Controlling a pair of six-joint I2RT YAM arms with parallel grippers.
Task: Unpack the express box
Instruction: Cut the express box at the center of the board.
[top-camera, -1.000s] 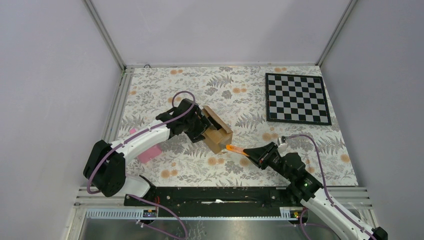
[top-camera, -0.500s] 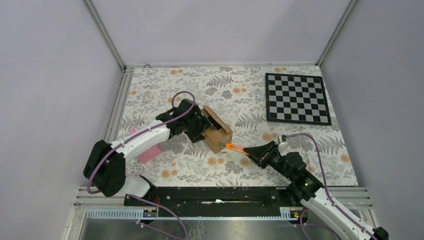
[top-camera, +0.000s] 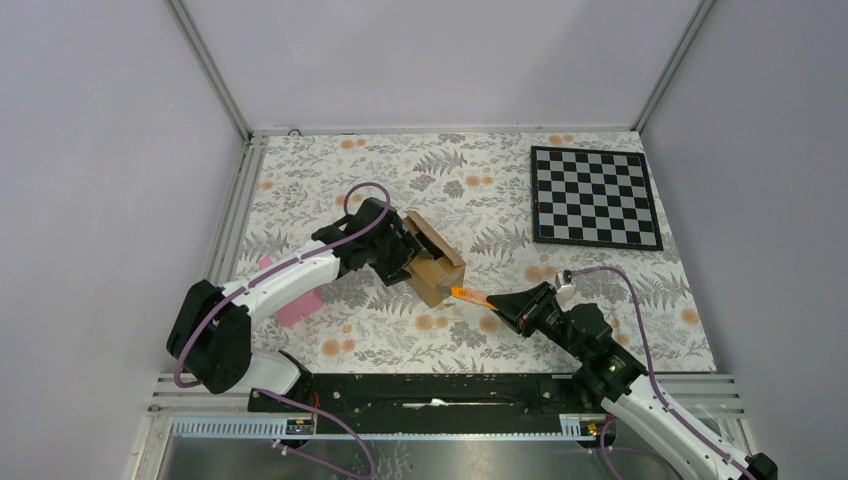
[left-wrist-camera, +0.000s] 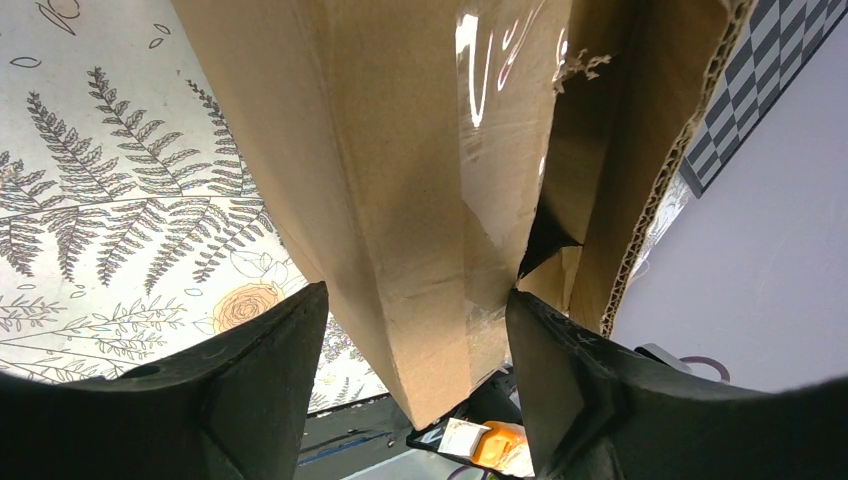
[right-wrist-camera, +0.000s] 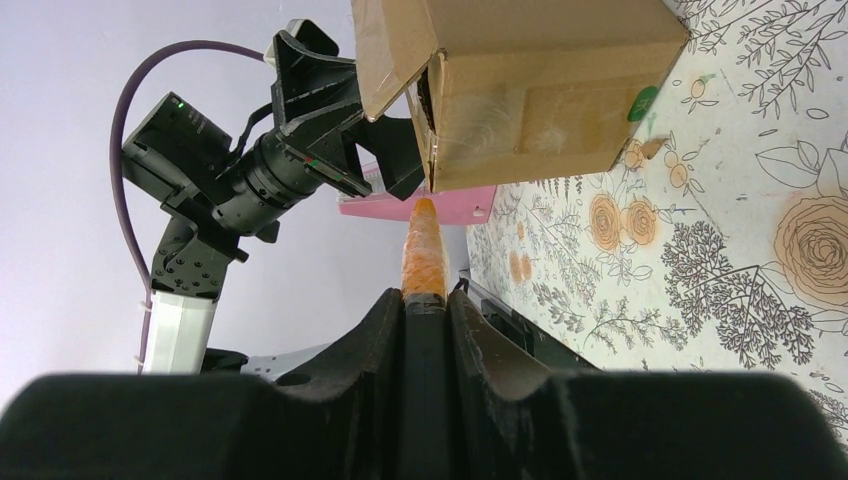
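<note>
Here, left gripper (top-camera: 404, 257) clamps the express box (top-camera: 438, 263); outstretched right gripper (top-camera: 498, 303) pinches the cutter (top-camera: 467, 295).

The left arm (top-camera: 285, 278) at lower left and the right arm (top-camera: 650, 405) at lower right have white link shells, black joints and matte black wedge-shaped fingers (left-wrist-camera: 250, 390), each trailing a purple cable (right-wrist-camera: 195, 43), with a small green light (right-wrist-camera: 179, 103) on a black housing.

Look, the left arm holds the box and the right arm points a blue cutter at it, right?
No, the cutter is orange, not blue; the right wrist view shows it. The left end effector does hold the box, and the right end effector points the cutter at it.
</note>
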